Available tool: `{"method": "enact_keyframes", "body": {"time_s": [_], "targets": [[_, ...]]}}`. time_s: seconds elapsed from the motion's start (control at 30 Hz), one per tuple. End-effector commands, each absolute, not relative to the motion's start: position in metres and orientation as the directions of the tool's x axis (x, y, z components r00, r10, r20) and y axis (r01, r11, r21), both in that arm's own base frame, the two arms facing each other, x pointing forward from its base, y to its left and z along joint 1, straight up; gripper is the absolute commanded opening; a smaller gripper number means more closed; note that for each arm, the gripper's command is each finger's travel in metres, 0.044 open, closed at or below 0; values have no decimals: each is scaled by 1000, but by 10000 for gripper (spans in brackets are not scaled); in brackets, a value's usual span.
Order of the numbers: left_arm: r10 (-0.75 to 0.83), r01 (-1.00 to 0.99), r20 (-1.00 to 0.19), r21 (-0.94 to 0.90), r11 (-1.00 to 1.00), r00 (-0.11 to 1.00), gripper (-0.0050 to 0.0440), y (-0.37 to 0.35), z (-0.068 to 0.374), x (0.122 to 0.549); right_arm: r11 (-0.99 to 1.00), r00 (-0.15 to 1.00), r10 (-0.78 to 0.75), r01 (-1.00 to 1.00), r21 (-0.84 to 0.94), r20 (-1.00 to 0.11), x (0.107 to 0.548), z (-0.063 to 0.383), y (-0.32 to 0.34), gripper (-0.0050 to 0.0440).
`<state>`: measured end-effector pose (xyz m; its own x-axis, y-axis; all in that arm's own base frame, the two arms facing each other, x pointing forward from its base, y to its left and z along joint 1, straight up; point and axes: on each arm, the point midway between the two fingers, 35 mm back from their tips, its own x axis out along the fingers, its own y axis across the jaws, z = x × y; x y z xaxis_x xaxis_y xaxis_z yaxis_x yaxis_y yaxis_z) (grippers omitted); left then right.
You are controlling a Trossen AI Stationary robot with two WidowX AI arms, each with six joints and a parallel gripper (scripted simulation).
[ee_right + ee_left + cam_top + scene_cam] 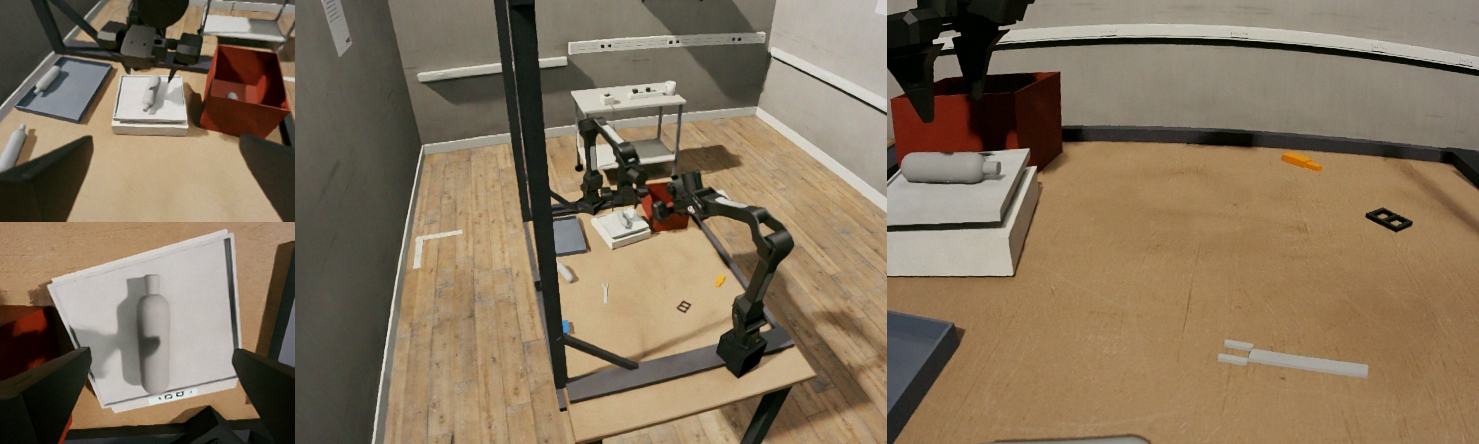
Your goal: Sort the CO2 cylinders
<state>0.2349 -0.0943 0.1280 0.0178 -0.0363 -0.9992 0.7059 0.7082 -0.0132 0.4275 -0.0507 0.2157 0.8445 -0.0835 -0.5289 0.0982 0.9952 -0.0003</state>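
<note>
A grey CO2 cylinder [626, 218] [947, 167] [153, 346] [150, 92] lies on its side on the white scale [620, 237] [952, 250] [203, 296] [148, 128]. My left gripper [629, 199] [951, 107] [161, 354] hangs open above it, fingers clear of it. My right gripper [659, 210] [165, 141] is open and empty over the table in front of the scale. The red scrap bin [665, 222] [1037, 115] [238, 119] holds one cylinder [232, 95]. The blue-grey tray [572, 240] [917, 350] [74, 109] holds another cylinder [47, 79]. A third cylinder [565, 272] [12, 147] lies on the table.
A white fork-ended tool [605, 292] [1302, 362], an orange piece [720, 281] [1301, 161], a small black frame [684, 306] [1388, 219] and a blue block [565, 326] lie on the table. A dark post [535, 200] hides part of the tray.
</note>
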Motion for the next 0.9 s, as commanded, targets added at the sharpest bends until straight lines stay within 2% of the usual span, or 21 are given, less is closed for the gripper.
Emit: {"method": "enact_keyframes", "body": {"time_s": [0.0, 0.23, 0.3, 0.57, 0.87], "targets": [[-55, 670, -997, 0, 743, 62, 440, -88, 134, 223, 995, 860, -83, 96, -1, -504, 444, 233, -52, 440], [-78, 524, -983, 21, 851, 166, 440, -67, 128, 180, 996, 862, -82, 94, 0, -500, 503, 246, -56, 440], [-78, 524, -983, 21, 851, 166, 440, -67, 128, 180, 996, 862, -82, 94, 0, -500, 503, 246, -56, 440], [-88, 353, -958, 14, 936, 273, 440, -47, 119, 131, 996, 864, -80, 92, -1, -497, 554, 247, -59, 440], [-85, 262, -941, 4, 965, 329, 440, -38, 115, 109, 996, 865, -80, 92, -1, -495, 571, 245, -60, 440]]}}
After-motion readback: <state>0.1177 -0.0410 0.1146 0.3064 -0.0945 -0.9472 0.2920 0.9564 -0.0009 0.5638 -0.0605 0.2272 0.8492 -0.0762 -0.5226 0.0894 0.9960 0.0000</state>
